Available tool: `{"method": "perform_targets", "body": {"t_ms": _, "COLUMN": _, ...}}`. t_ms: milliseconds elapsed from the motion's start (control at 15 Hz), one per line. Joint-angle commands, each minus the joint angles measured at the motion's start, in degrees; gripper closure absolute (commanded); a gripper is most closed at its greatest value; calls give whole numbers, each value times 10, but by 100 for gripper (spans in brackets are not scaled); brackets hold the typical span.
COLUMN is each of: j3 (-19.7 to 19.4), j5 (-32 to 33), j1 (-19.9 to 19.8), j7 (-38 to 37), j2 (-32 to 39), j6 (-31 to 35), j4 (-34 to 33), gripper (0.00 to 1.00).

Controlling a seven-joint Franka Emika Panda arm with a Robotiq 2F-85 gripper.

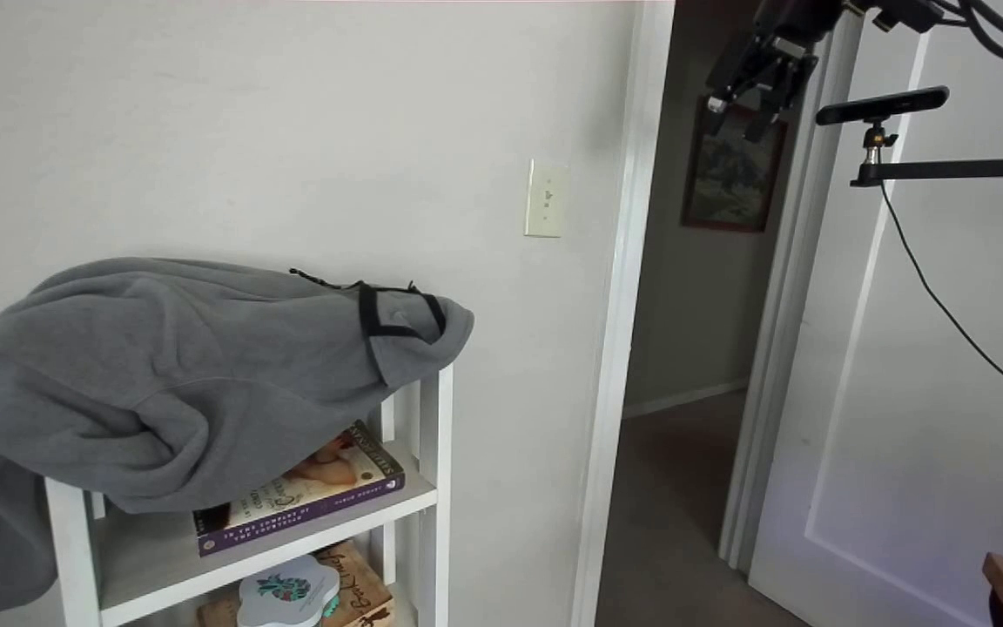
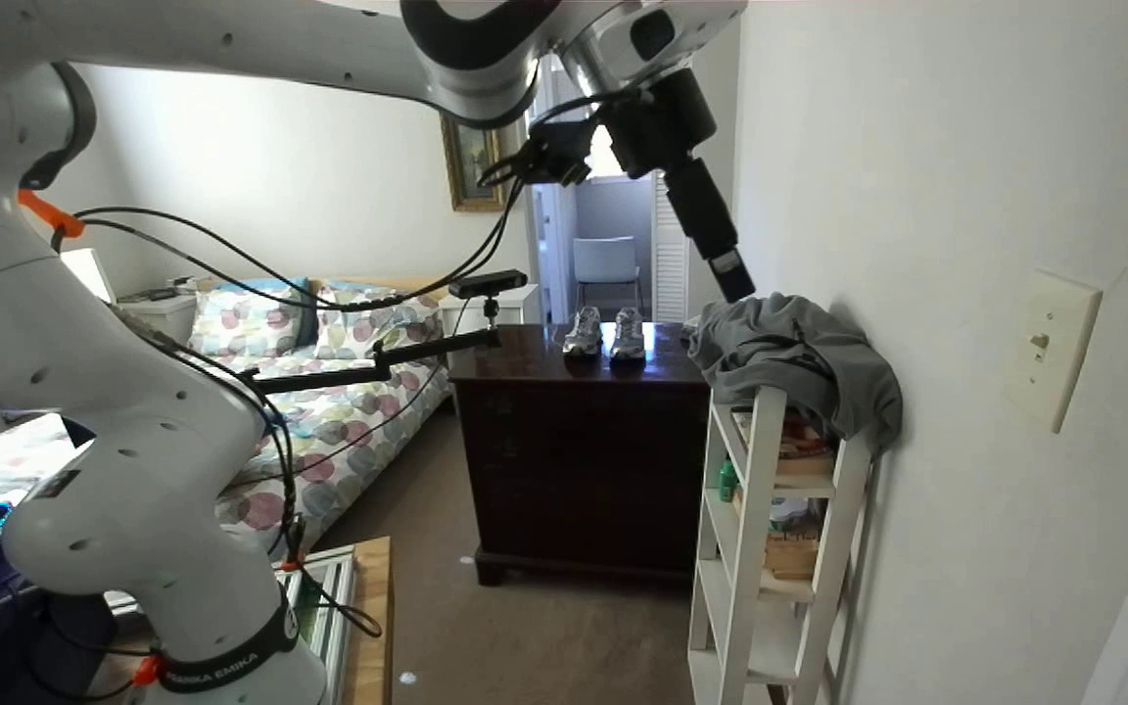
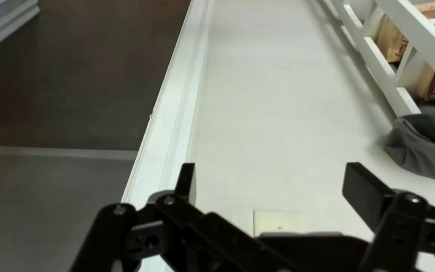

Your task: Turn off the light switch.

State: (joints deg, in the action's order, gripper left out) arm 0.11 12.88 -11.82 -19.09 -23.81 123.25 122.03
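Observation:
The light switch (image 1: 545, 198) is a cream-white upright plate on the wall in both exterior views, with a small toggle at its centre; it also shows at the near right (image 2: 1056, 352). In the wrist view only one end of the plate (image 3: 278, 220) shows, low between the fingers; its toggle is hidden behind the gripper body. My gripper (image 3: 271, 181) is open and empty. In an exterior view it hangs high, right of the switch and in front of the doorway (image 1: 735, 117). It points down and is apart from the plate in another exterior view (image 2: 732, 279).
A white shelf (image 1: 443, 488) with a grey fleece (image 1: 205, 374) draped over it stands against the wall beside the switch. A white door frame (image 1: 628, 261) lies close to the plate. A camera on a black arm (image 1: 885, 106) and a dark dresser (image 2: 574, 460) are also around.

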Motion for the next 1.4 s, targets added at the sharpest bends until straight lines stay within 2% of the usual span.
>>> {"method": "perform_targets", "body": {"t_ms": 0, "j3": 4, "j5": 21, "j1": 0, "j7": -14, "j2": 65, "j6": 14, "j4": -79, "gripper": 0}}
{"method": "perform_targets", "body": {"t_ms": 333, "j3": 0, "j5": 42, "j1": 3, "j7": -26, "j2": 137, "j6": 43, "j4": -154, "gripper": 0}}
{"method": "perform_targets", "body": {"t_ms": 467, "j3": -6, "j5": 41, "j1": 9, "j7": -24, "j2": 154, "j6": 32, "j4": -173, "gripper": 0}}
{"method": "perform_targets", "body": {"t_ms": 533, "j3": -13, "j5": 28, "j1": 13, "j7": -9, "j2": 128, "j6": 37, "j4": -142, "gripper": 0}}
{"method": "perform_targets", "body": {"t_ms": 1067, "j3": -15, "j5": 28, "j1": 16, "j7": -9, "j2": 150, "j6": 38, "j4": -164, "gripper": 0}}
{"method": "perform_targets", "body": {"t_ms": 1333, "j3": -20, "j5": 48, "j1": 12, "j7": -26, "j2": 169, "j6": 78, "j4": -165, "gripper": 0}}
